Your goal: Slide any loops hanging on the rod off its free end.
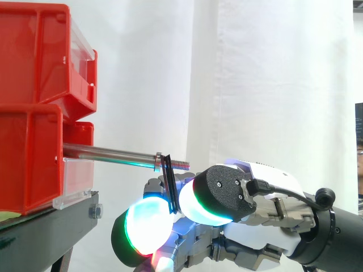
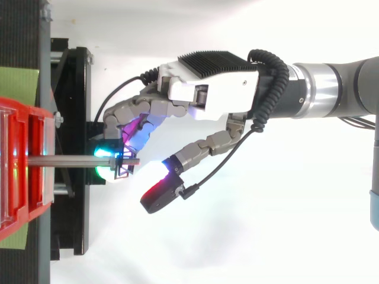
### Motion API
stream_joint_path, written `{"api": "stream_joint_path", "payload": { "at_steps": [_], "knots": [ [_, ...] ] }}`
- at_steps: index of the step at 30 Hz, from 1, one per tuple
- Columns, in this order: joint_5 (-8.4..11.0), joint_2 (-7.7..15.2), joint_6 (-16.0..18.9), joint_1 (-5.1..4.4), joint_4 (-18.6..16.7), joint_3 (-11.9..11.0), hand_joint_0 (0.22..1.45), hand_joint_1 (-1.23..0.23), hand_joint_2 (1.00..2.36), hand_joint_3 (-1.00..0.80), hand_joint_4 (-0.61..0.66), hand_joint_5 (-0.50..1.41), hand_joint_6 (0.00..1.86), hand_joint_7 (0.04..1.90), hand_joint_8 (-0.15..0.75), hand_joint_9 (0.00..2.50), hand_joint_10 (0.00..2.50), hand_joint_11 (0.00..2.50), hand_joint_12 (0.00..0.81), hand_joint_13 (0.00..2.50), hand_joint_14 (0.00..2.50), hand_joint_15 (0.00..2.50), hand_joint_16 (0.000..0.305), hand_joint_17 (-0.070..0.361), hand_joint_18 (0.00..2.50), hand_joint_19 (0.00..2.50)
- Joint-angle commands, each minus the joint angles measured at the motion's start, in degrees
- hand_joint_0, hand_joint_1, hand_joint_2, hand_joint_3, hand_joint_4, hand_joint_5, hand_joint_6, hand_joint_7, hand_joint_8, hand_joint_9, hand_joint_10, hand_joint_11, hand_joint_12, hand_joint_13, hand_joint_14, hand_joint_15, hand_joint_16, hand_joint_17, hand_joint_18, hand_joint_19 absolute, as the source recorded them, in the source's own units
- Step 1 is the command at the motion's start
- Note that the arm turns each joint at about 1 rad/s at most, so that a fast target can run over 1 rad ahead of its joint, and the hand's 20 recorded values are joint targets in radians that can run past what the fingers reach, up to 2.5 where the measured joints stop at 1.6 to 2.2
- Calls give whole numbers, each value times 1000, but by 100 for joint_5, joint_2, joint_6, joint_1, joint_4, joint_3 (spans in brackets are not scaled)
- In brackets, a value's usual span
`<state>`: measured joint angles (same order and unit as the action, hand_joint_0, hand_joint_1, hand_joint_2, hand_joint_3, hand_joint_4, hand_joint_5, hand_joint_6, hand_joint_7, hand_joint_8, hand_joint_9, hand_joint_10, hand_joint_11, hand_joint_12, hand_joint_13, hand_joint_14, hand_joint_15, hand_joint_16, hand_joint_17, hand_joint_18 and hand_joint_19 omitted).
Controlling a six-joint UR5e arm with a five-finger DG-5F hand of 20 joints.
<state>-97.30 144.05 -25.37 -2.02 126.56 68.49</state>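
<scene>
Fingers [image 1: 148, 226] are spread either side of the loop [image 1: 168, 182], just under the tip of the rod [image 1: 108, 153]; next, pinch it and draw it off outward.

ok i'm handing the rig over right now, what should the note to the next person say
Hand: fingers curled, pads either side of the lower part of the black loop.
Loop: hanging on the rod, close to its threaded free end. The rod sticks out from the red bins.
Done: hand brought to the loop near the tip.
Left: grip the loop, slide it past the threads and off the end.
</scene>
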Motion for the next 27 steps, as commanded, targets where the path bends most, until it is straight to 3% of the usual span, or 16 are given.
{"api": "stream_joint_path", "payload": {
  "at_steps": [1, 12, 27],
  "knots": [
    [0, 1, 6, 0, 0, 7, 581, -654, 1019, -243, 204, -141, 830, 1159, 321, 878, 10, 346, 366, 862, 11, 303, 46, 104, 748, 446],
    [0, 1, 15, 8, 0, -2, 584, -633, 1015, -305, 207, -144, 847, 1114, 322, 887, 10, 353, 367, 866, 11, 304, 46, 104, 751, 446],
    [9, -105, -12, -18, 26, -2, 588, -691, 1019, -167, 197, -144, 888, 1178, 333, 903, 11, 368, 373, 875, 11, 303, 47, 105, 765, 433]
  ]
}}
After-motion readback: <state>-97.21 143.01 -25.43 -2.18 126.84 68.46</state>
